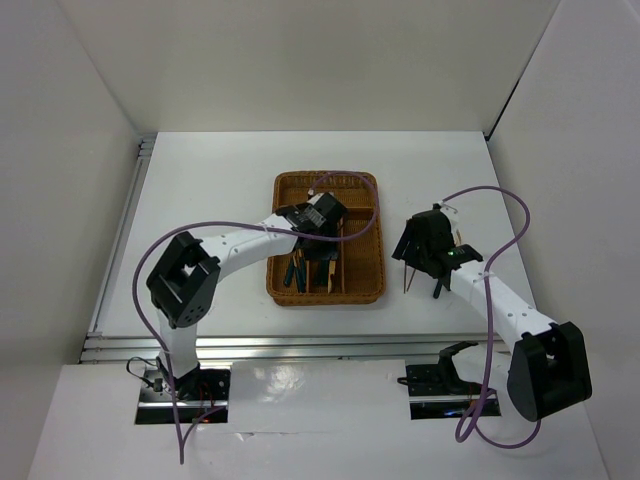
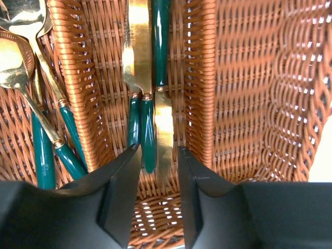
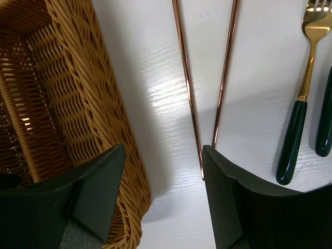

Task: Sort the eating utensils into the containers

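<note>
hovering over the wicker tray (image 1: pixel 325 298), the left pincer (image 2: pixel 159 155) hangs low in the middle long slot. its two black fingers (image 2: pixel 122 187) stand apart, wicker shows between them, and nothing is pinched. straight ahead at 12 o'clock the knives (image 2: pixel 139 52) lie in that slot, gold blades and green handles packed side by side. one is turned the other way round, its blade running back in between the fingertips, and as far as we can tell neither finger touches it. over at 9 to 10 o'clock, past a woven divider (image 2: pixel 78 78), we see the spoons (image 2: pixel 13 62) in the neighbouring slot, bowls at the far end, green handles running back towards us.

from above, the right pincer (image 3: pixel 163 155) sits at 3 o'clock of the tray, over the white desk (image 3: pixel 145 62), just beside the tray's outer wall. its jaws stand wide and hold nothing. two thin chopsticks (image 3: pixel 188 88) lie on the desk below it, spread apart at 12 o'clock and closing together towards the finger on the 3 o'clock side. one end lies just inside that finger and the other slips behind it. further out at 2 o'clock a fork (image 3: pixel 291 140) lies on the desk, tines away, and a second green handle (image 3: pixel 326 124) peeks in at the frame's edge beside it.
</note>
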You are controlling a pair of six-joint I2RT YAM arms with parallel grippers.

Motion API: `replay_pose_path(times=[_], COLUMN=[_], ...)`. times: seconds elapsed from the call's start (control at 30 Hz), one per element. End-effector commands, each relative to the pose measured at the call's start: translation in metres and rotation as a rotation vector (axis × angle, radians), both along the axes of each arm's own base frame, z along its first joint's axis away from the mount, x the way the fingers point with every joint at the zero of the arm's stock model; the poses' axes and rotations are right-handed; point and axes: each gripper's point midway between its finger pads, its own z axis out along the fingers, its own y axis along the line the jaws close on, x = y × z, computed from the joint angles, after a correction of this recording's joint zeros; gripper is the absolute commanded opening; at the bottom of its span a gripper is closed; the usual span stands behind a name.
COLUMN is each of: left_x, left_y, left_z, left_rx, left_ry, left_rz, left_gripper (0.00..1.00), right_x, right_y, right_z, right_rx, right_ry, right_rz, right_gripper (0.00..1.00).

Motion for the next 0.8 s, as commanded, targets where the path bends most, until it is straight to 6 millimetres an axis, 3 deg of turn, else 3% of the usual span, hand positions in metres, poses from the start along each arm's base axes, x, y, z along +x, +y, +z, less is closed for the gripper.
replay_pose_path(times=[0.0,0.13,0.23,0.3,0.33,0.4,0.43,0.47,0.6,0.77], left_x=[0.007,0.008,0.009,0.010,0.012,0.005,0.003,0.006,-0.014,-0.042], left_y=[-0.004,0.003,0.011,0.032,0.041,0.061,0.076,0.093,0.175,0.226], left_z=[0.005,0.011,0.039,0.046,0.068,0.073,0.091,0.095,0.065,0.017], left_rx=[-0.008,0.009,-0.007,0.000,-0.041,-0.044,-0.054,-0.049,0.047,0.048], left_ry=[-0.016,-0.020,-0.058,-0.072,-0.115,-0.120,-0.162,-0.181,-0.139,-0.018], left_rz=[0.019,0.022,0.025,0.036,0.045,0.071,0.099,0.141,0.352,0.495], left_gripper=[0.49,0.52,0.55,0.58,0.60,0.62,0.66,0.67,0.78,0.77], right_x=[0.002,0.002,0.002,0.004,0.004,0.004,0.004,0.004,0.003,0.003], right_y=[-0.004,-0.002,-0.002,-0.002,-0.002,0.000,0.000,0.000,0.003,0.002], right_z=[0.005,0.005,0.005,0.007,0.007,0.007,0.007,0.007,0.006,0.009], right_rx=[-0.001,0.005,0.005,0.008,0.009,0.015,0.015,0.009,0.023,0.033], right_ry=[-0.031,-0.029,-0.029,-0.039,-0.039,-0.037,-0.037,-0.037,-0.033,-0.039], right_rz=[-0.012,-0.006,-0.006,-0.006,-0.006,0.000,0.000,0.007,0.020,0.018], right_gripper=[0.69,0.69,0.69,0.69,0.69,0.69,0.69,0.69,0.69,0.69])
